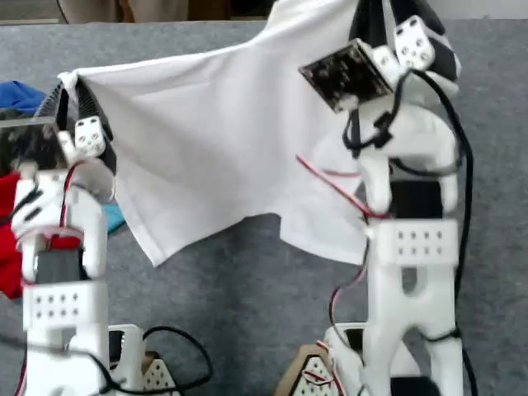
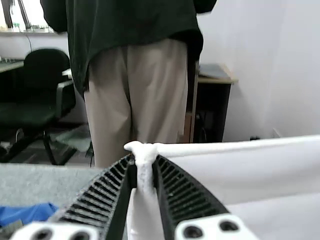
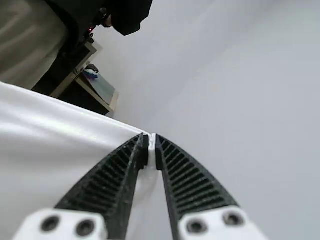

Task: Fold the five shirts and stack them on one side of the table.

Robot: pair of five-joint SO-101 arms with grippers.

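High view: your arms are raised, left gripper (image 1: 68,82) and right gripper (image 3: 151,139) clamped on a white fabric shirt (image 1: 214,140); its top edge is cut off.

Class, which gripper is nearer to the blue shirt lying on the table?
Left. The left gripper grips the white shirt just beside the blue shirt; the right gripper grips the shirt's far end, well away from it.

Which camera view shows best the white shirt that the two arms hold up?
The high view: there the white shirt is spread wide and almost whole, lower edge included. The left wrist view shows a bunched corner in the left gripper; the right wrist view, an edge pinched in the right gripper.
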